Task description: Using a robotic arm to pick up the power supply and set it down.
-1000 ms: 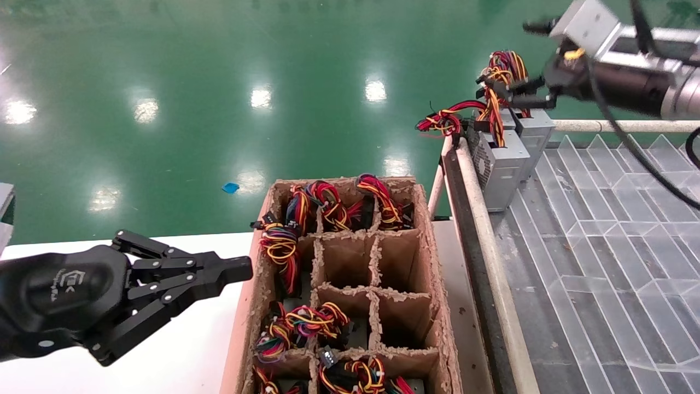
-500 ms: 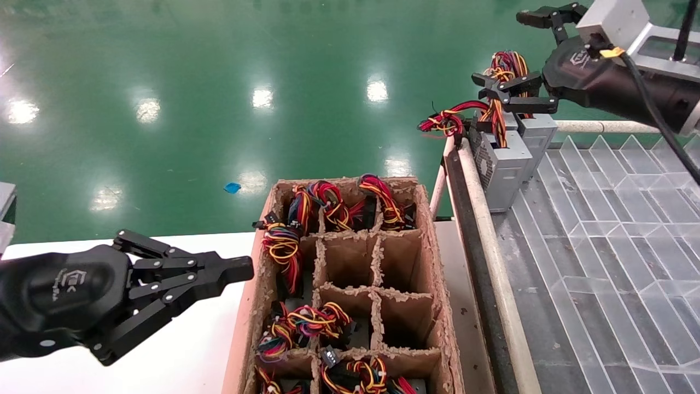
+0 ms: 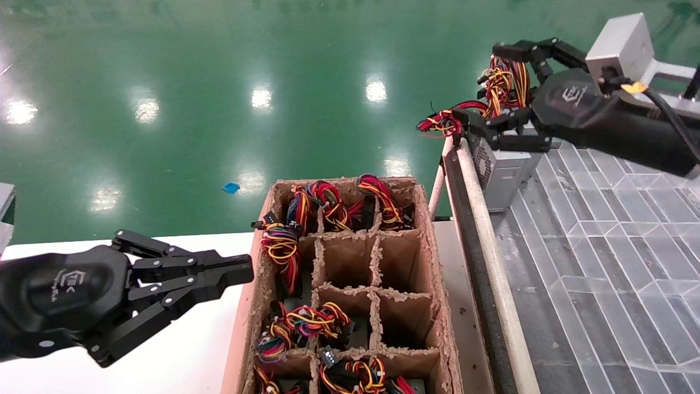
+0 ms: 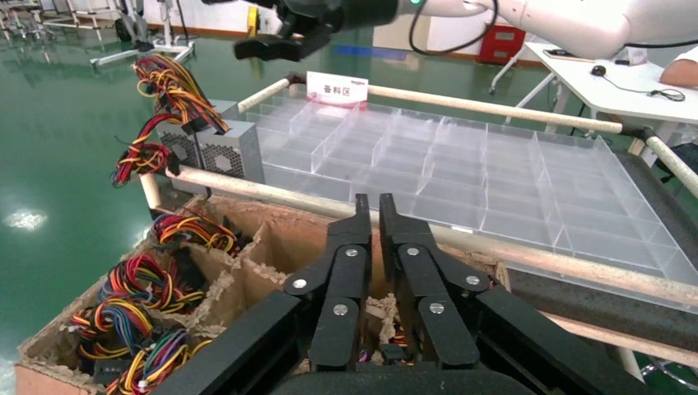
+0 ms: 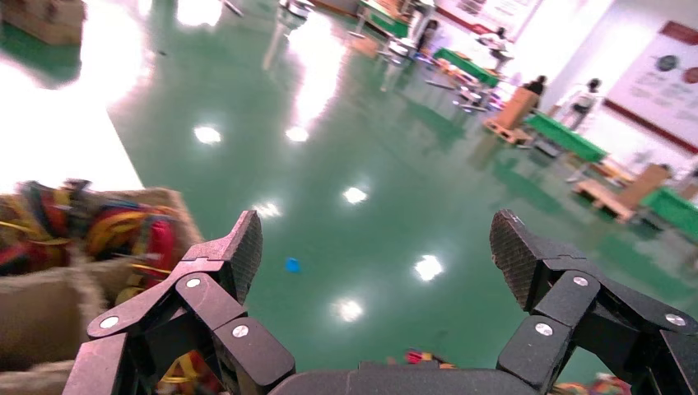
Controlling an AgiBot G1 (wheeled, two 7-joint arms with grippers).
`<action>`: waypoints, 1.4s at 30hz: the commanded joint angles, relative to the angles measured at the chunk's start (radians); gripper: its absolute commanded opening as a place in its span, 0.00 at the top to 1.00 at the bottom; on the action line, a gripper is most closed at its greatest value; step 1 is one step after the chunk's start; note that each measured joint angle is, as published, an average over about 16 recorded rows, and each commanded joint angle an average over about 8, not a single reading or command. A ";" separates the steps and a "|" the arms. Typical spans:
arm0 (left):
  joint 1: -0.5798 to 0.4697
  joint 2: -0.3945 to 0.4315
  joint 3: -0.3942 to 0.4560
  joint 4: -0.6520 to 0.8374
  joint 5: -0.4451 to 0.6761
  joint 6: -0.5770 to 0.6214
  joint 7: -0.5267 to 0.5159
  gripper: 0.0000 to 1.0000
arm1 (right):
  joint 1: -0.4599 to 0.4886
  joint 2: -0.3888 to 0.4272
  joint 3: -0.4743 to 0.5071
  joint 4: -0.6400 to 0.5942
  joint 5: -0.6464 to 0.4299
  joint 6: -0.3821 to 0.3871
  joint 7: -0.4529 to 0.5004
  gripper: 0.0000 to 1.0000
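Observation:
The power supply (image 3: pixel 506 174), a grey box with a perforated side, stands upright in the far left corner of the clear tray (image 3: pixel 601 262). A second grey box sits right behind it. Their yellow, orange and red wires (image 3: pixel 508 82) rise below my right gripper (image 3: pixel 480 83), which hangs open just above the boxes with nothing held. The right wrist view shows the right gripper (image 5: pixel 380 247) open over green floor. The left wrist view shows the power supply (image 4: pixel 232 148) and the right gripper (image 4: pixel 272 41) above it. My left gripper (image 3: pixel 246 269) (image 4: pixel 370 206) is parked, shut, beside the cardboard box.
A cardboard box (image 3: pixel 435 262) with paper dividers holds several more wired units; some middle compartments are bare. A padded rail (image 3: pixel 481 219) separates it from the tray. A white table (image 3: pixel 180 355) lies under the left arm.
The right gripper's jaws have spread wide, and the wrist has moved nearer over the boxes. Both grey boxes stay standing in the tray. The left arm has not moved.

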 commanded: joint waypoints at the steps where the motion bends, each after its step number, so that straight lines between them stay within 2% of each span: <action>1: 0.000 0.000 0.000 0.000 0.000 0.000 0.000 0.00 | -0.024 0.011 0.001 0.032 0.020 -0.013 0.025 0.00; 32: 0.000 0.000 0.000 0.000 0.000 0.000 0.000 0.00 | -0.402 0.180 0.018 0.530 0.329 -0.212 0.421 0.00; 42: 0.000 0.000 0.000 0.000 0.000 0.000 0.000 0.00 | -0.462 0.207 0.020 0.608 0.379 -0.244 0.473 0.00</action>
